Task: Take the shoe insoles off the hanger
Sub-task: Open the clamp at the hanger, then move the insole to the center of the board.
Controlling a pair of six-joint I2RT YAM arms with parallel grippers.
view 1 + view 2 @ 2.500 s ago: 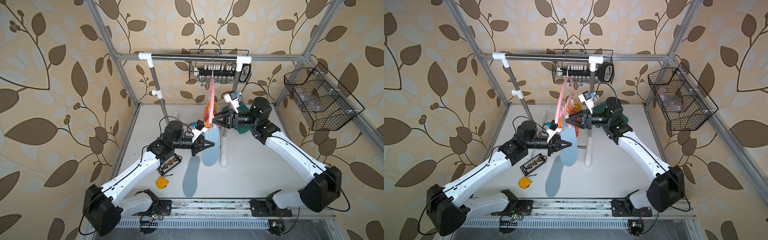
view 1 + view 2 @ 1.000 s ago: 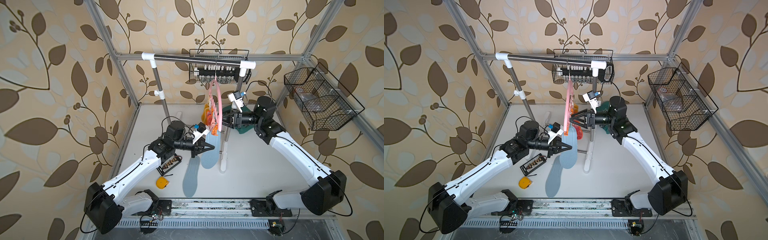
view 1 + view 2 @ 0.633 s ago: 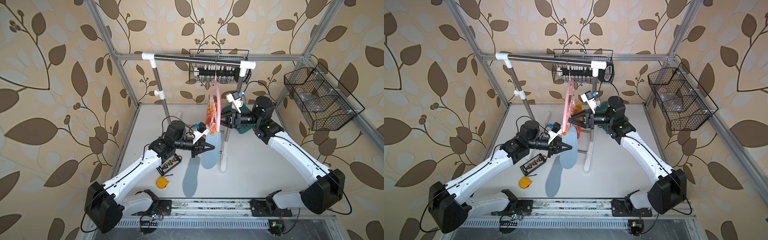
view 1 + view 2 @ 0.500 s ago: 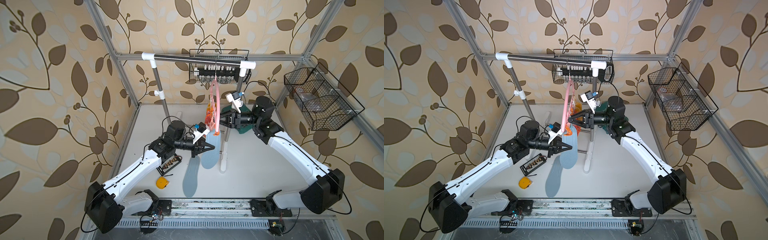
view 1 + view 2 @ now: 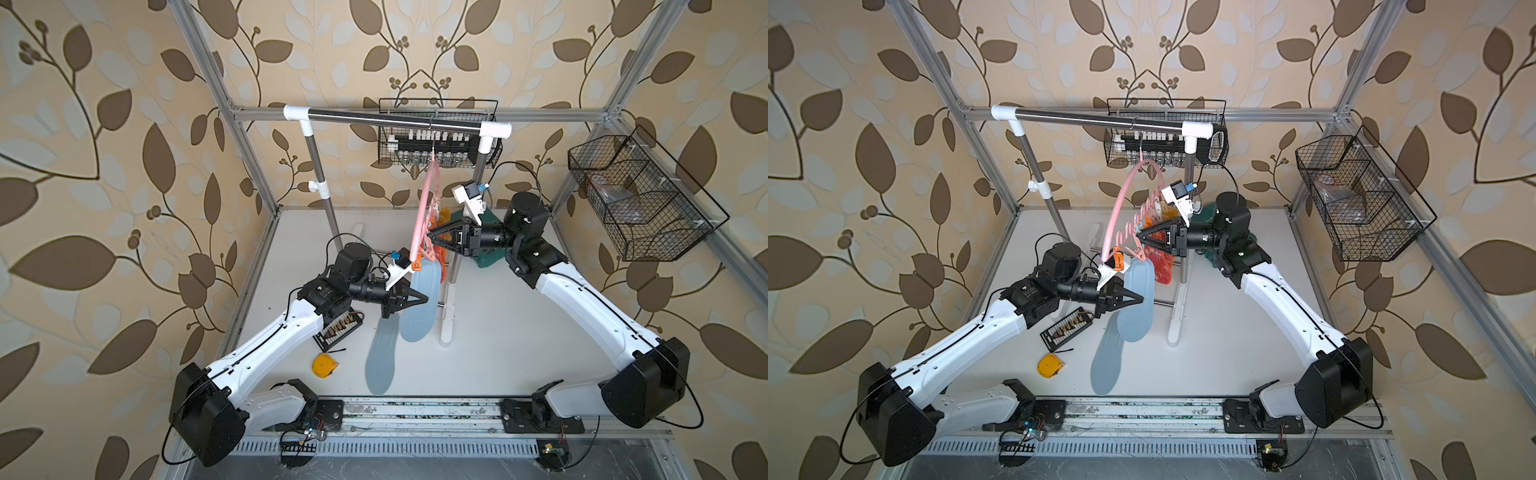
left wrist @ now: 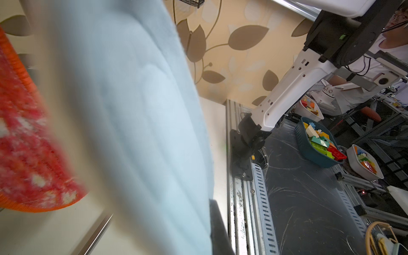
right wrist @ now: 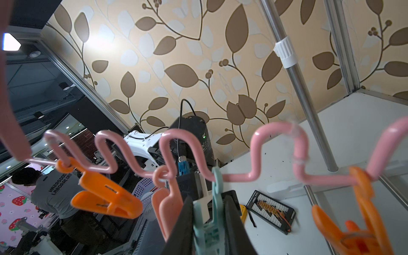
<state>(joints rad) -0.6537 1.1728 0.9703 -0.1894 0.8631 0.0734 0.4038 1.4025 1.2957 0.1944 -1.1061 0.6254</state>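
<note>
As right claw [image 7: 208,198] nips clip [image 7: 217,183], shirt [image 7: 55,194] reads "LABORATORIE".

Left tool [image 5: 425,299] pinching blue-grey insole [image 5: 417,325], right tool [image 5: 429,240] at pink hanger [image 5: 423,208]

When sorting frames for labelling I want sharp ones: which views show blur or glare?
Left wrist view: pale blue insole and red-orange insole smeared, background sharp. Right wrist view: bright glare on the wallpaper, teal clip and hanger soft up close. Both top views: sharp, evenly lit.
</note>
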